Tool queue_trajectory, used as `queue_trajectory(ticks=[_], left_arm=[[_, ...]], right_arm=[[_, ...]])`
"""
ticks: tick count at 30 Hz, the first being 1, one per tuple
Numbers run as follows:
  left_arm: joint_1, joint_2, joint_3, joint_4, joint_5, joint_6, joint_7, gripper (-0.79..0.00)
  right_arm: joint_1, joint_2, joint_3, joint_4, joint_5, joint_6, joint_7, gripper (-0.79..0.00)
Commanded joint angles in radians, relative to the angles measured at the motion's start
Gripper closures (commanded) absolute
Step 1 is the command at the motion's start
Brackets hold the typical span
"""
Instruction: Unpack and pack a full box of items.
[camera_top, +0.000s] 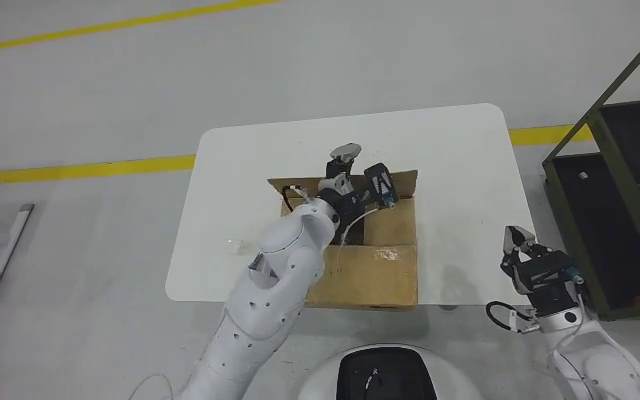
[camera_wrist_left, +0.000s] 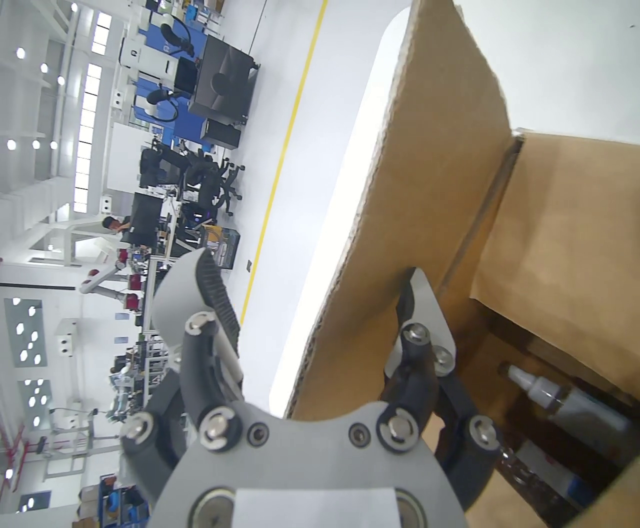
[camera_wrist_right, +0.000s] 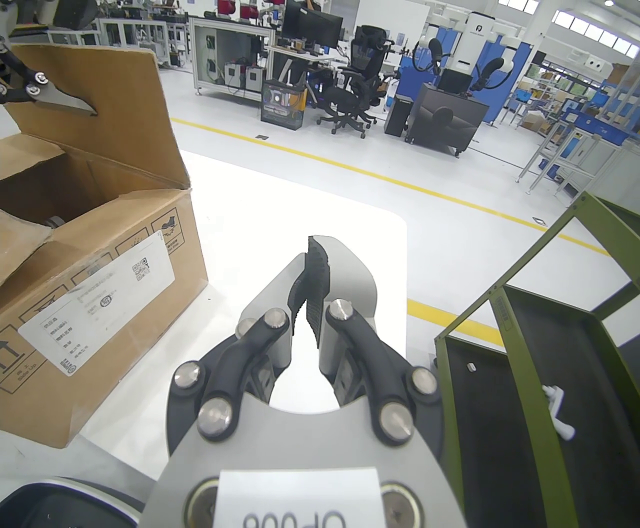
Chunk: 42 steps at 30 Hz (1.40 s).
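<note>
Box of brown cardboard (camera_top: 375, 270) sits open at the middle of the white rounded table (camera_top: 450, 140), far flap (camera_wrist_left: 440, 175) standing up. Inside, a clear bottle with a white cap (camera_wrist_left: 545, 392) lies near a wall. Left gripper (camera_wrist_left: 310, 267) straddles that flap, jaws wide, one finger (camera_wrist_left: 425, 300) against its inner face, the other outside and apart. Right gripper (camera_wrist_right: 312, 272) hangs off the table's right edge, beside a green metal cart (camera_wrist_right: 550, 232), jaws closed on nothing.
</note>
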<state>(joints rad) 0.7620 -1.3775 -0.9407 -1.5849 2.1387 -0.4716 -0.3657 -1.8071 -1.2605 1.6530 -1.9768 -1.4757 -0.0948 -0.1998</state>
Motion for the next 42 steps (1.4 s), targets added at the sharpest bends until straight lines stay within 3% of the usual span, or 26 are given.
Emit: queue_trajectory(ticks=[1, 9, 15, 19, 21, 27, 34, 38, 42], left_arm=[[-0.047, -0.01, 0.025, 0.068, 0.014, 0.009, 0.005, -0.785], [-0.136, -0.046, 0.095, 0.224, 0.024, 0.04, -0.014, -0.785], [-0.139, -0.057, 0.099, 0.237, 0.026, 0.058, -0.026, -0.785], [-0.106, -0.058, 0.05, 0.184, -0.051, 0.087, -0.035, -0.785], [-0.075, -0.056, 0.01, 0.138, -0.113, 0.111, -0.039, -0.785], [0.049, -0.037, -0.097, -0.05, -0.206, 0.066, -0.11, -0.785], [0.273, -0.019, -0.224, -0.311, -0.375, 0.075, -0.189, -0.785], [0.377, -0.007, -0.279, -0.388, -0.382, 0.081, -0.205, -0.785], [0.458, 0.005, -0.347, -0.453, -0.355, 0.092, -0.207, -0.785]], right_arm=[[-0.006, 0.0, 0.006, -0.003, 0.002, 0.003, -0.002, 0.0], [-0.025, 0.0, 0.024, -0.013, 0.007, 0.012, -0.007, 0.0], [-0.027, -0.001, 0.028, -0.011, 0.011, 0.011, -0.007, 0.0], [-0.013, -0.004, 0.023, -0.009, 0.069, 0.014, -0.012, 0.0], [-0.001, -0.009, 0.02, -0.009, 0.173, 0.024, -0.02, 0.0], [0.034, -0.015, 0.027, -0.001, 0.355, -0.033, -0.053, 0.0], [0.055, -0.001, 0.039, 0.017, 0.469, -0.338, 0.02, 0.0], [0.061, 0.006, 0.027, 0.033, 0.532, -0.494, 0.027, 0.0], [0.057, 0.008, -0.001, 0.045, 0.533, -0.559, 0.045, 0.0]])
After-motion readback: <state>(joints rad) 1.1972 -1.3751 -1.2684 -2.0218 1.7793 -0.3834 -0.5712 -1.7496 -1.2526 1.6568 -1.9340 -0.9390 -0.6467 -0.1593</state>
